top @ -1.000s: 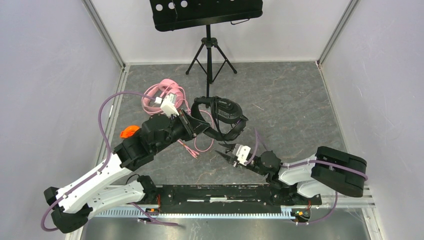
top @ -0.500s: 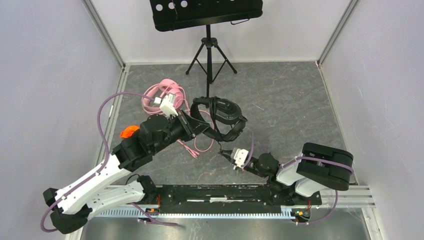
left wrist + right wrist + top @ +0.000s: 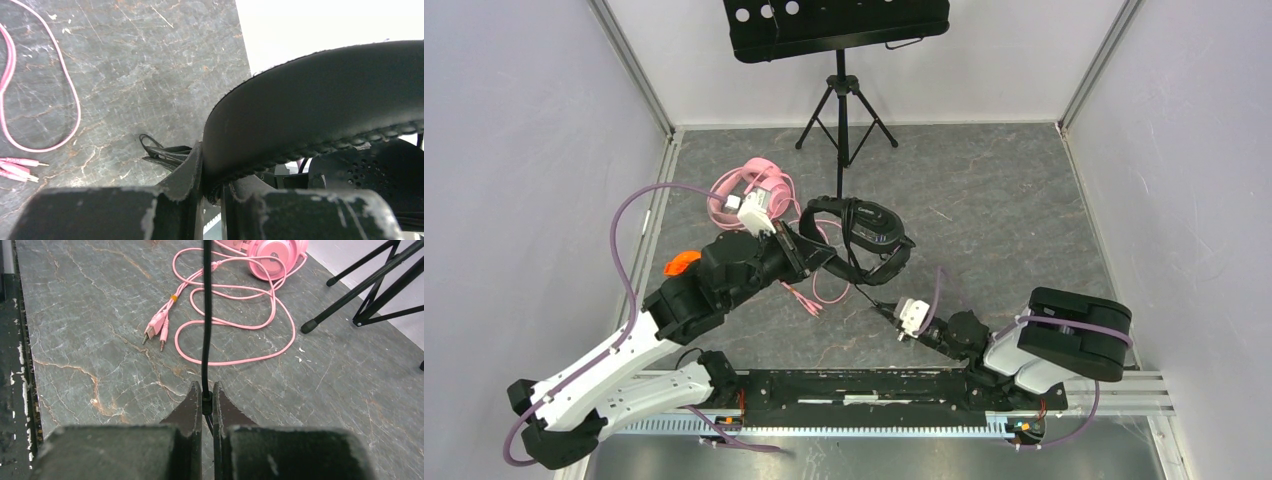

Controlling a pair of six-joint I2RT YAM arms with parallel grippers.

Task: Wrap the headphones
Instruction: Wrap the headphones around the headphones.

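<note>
The black headphones (image 3: 874,228) hang above the floor, and my left gripper (image 3: 809,255) is shut on their padded headband (image 3: 320,100). In the left wrist view the left gripper (image 3: 212,170) pinches the band's lower edge, with a perforated earcup (image 3: 370,170) to the right. A thin black cable (image 3: 207,315) runs taut down from them into my right gripper (image 3: 207,397), shut on it at a small collar. From above, the right gripper (image 3: 879,308) sits below the black pair. The pink headphones (image 3: 744,190) lie at the back left, their pink cable (image 3: 240,325) looped loosely on the floor.
A black music stand (image 3: 839,30) on a tripod (image 3: 844,120) stands at the back centre; its legs (image 3: 360,285) reach near the pink pair. The pink cable's plugs (image 3: 155,330) lie between the two arms. White walls close in three sides.
My right gripper has shut on the black cable and its arm has drawn back a little. The black headphones have tilted slightly in the left gripper's hold.
</note>
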